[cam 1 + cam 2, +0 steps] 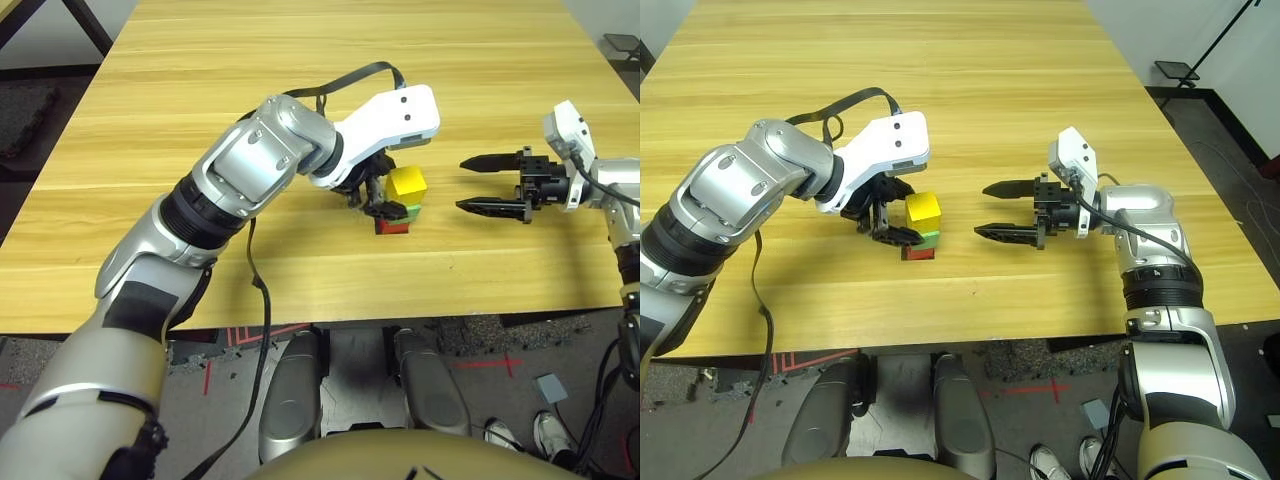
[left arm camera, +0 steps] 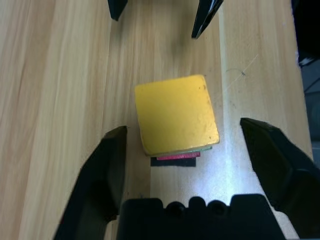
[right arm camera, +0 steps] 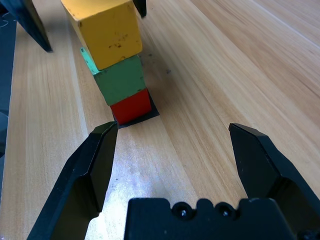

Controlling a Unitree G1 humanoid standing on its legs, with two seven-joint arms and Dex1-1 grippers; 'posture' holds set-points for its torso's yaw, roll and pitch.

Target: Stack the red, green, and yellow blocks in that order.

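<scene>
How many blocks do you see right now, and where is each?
3, all in one stack on the flat black square patch: small matte red cube at the bottom, green cube on it, yellow cube on top, sitting slightly askew. No others visible.

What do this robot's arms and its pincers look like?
Both arms are silver-grey metal with black joint rings and white wrist housings. A black cable loops along the left arm. The left gripper and right gripper each have two pointed black fingers.

The head's two eyes look forward and down over the long pale wooden table (image 1: pixel 300 60). Both wrist cameras sit close to it, facing each other across the same small stack of matte cubes (image 3: pixel 117 65).
</scene>
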